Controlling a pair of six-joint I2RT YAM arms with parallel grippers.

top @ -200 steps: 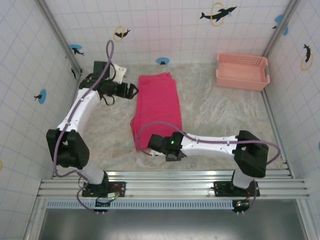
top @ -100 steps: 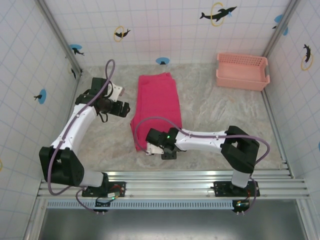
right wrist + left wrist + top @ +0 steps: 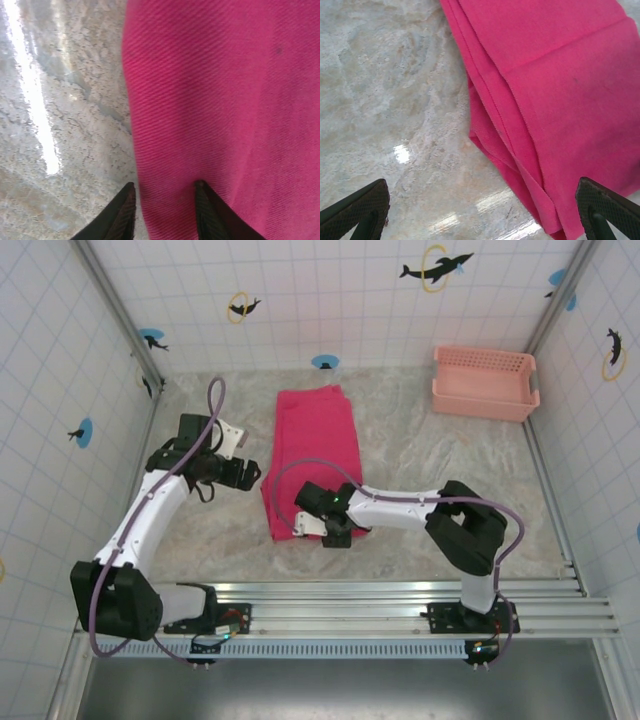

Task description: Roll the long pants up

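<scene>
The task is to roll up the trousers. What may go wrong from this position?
1. The right claw straddles one side edge of the folded magenta-red cloth trousers, near a corner, so the roll may start crooked.
2. Several stacked layers show along the edge under the wide-open left claw; it may catch only the top ones.

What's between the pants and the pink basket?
Nothing: a bare stretch of table separates the pants from the basket, seen in the top view.

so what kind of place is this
Probably a robot lab test cell, not a home: gridded walls with dolphin stickers box in a marble-look table, and a left arm and right arm are bolted to an aluminium rail.
</scene>
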